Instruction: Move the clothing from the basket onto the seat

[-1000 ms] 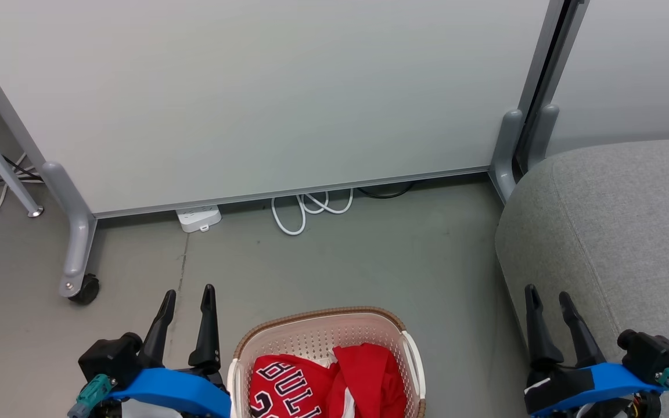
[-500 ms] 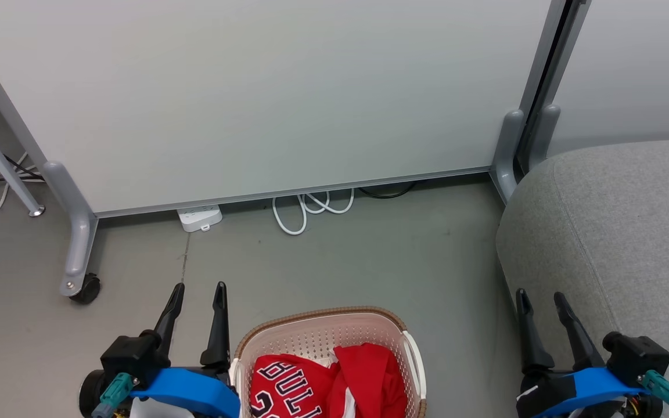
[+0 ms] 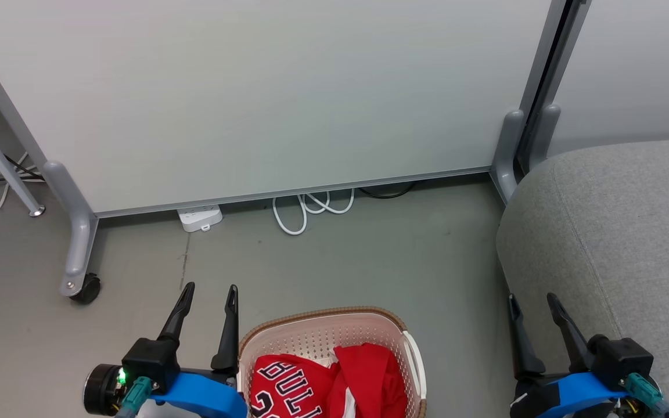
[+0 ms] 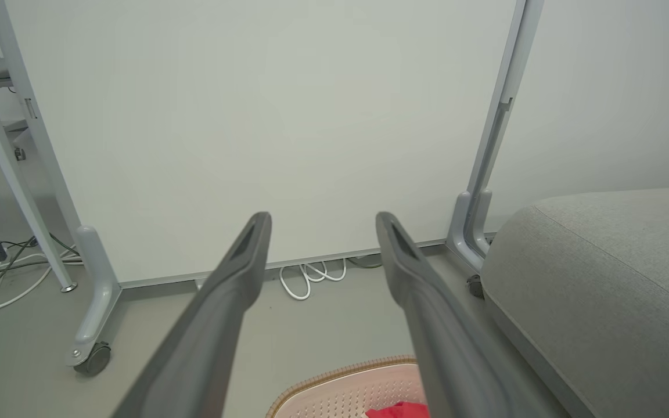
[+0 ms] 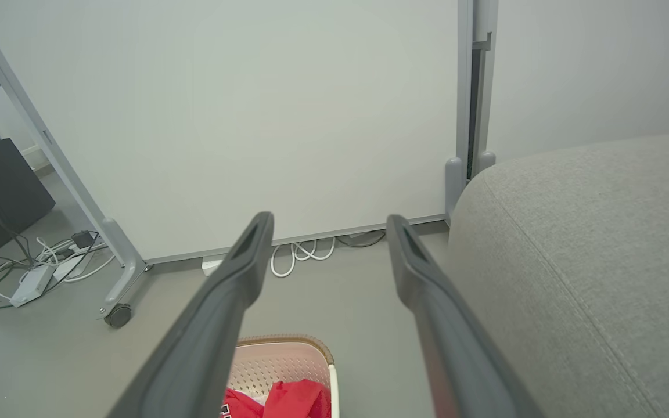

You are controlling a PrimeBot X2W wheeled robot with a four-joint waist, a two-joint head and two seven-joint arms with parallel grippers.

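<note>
Head view, read from left to right. At 8 o'clock a grey wheeled foot (image 3: 78,249) of the pale partition panel (image 3: 265,98) stands on the floor (image 3: 369,255). At 7 o'clock the left gripper (image 3: 211,286) points toward 12 o'clock, its two dark fingers (image 3: 176,316) spread wide with nothing between them. It is just beside the left rim of the basket (image 3: 317,314); contact cannot be judged. A white power strip (image 3: 199,218) lies at 11 o'clock from the basket, under the panel's lower edge.

The basket sits on the floor at 6 o'clock, cut by the bottom edge of the view. The clothing (image 3: 334,380) lies bunched inside it: the jersey (image 3: 288,380) with its lettering on the left, and a plain red fold on the right. A looped white cable (image 3: 311,208) lies at 12 o'clock from the basket.

At 5 o'clock the right gripper (image 3: 531,296) also points toward 12 o'clock, fingers wide apart and empty, just beside the left flank of the seat (image 3: 619,232). The seat fills the 3 to 4 o'clock sector, apart from the basket. In both wrist views the basket appears at 6 o'clock between the spread fingers.
</note>
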